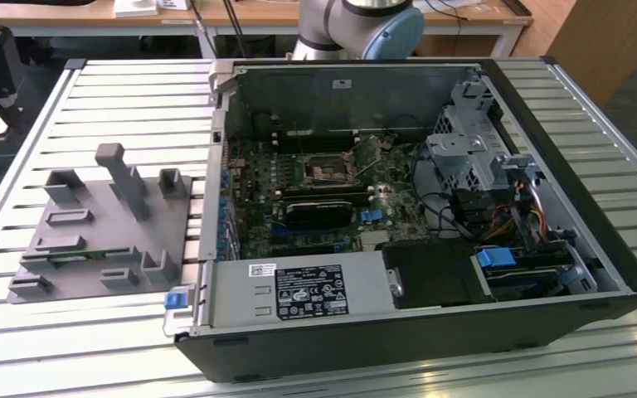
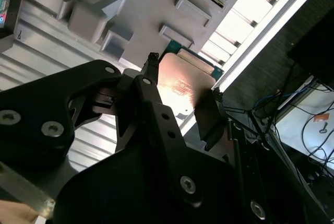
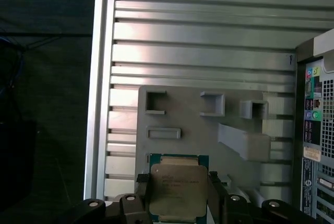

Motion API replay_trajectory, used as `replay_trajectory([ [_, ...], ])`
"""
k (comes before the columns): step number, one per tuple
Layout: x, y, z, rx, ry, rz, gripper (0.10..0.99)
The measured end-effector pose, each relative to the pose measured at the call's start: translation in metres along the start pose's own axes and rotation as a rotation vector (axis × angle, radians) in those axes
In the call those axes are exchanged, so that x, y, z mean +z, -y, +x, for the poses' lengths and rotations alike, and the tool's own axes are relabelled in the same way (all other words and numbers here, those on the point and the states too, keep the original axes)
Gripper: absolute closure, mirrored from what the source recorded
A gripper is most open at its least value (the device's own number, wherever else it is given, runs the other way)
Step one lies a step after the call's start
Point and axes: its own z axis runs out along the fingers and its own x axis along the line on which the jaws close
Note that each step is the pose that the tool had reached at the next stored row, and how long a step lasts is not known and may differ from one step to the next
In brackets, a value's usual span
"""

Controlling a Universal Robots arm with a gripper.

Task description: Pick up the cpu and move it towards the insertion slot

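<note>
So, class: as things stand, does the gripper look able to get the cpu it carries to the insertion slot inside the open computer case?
Probably yes. The gripper is shut on the cpu above the grey tray. In the exterior view the computer case lies open, and the insertion slot on the motherboard has nothing over it.

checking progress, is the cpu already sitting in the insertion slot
No, the cpu sits between the hand's fingers above the grey tray.

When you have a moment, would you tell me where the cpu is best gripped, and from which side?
By two opposite thin edges, coming straight down onto its flat face. The cpu is a thin square plate, so only its rim offers purchase. The gripper already brackets it that way, one finger at each side edge.
</note>
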Motion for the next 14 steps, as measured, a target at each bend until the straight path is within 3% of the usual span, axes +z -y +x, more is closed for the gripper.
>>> replay_trajectory([
  [11,-0.0233,-0.0016,-0.0001,0.000,0.0000,0.000,0.557],
  [14,-0.0266,-0.0018,-0.0020,0.000,0.0003,0.000,0.557],
])
